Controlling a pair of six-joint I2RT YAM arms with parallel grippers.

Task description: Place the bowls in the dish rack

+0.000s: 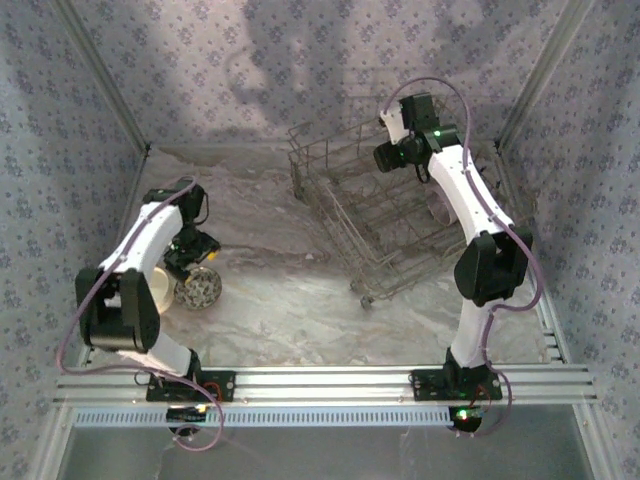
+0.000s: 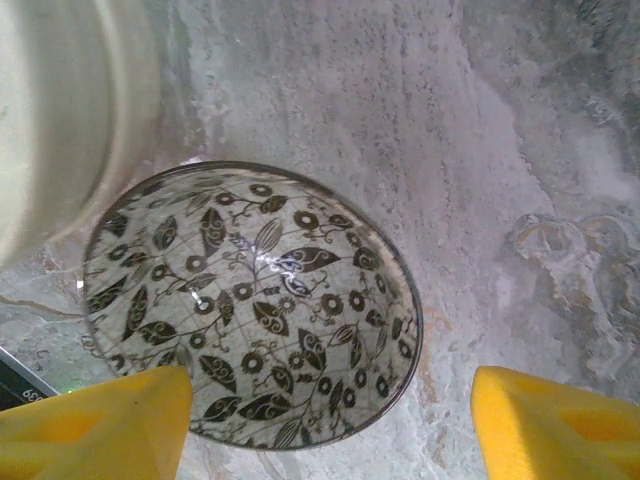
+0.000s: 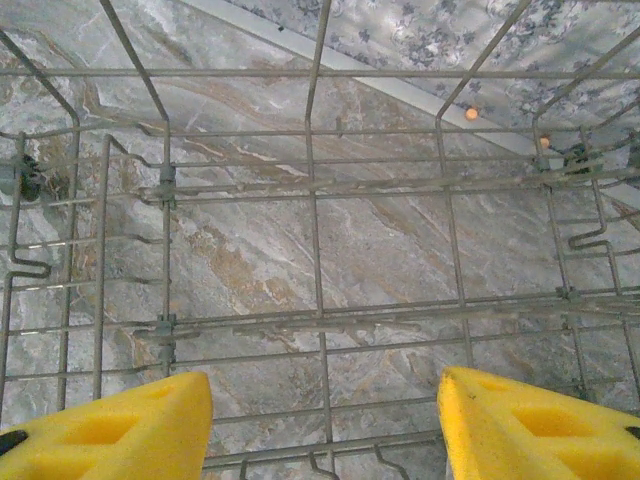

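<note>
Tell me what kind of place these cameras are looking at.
Probably a robot test booth dressed as a kitchen counter: marble-look tabletop boxed in by floral-papered walls, robot arms bolted to an aluminium rail, plus a wire dish rack and a patterned bowl.

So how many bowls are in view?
2: a patterned bowl below the left gripper and a cream bowl beside it. A pale shape in the rack, behind the right arm, may be another.
</note>
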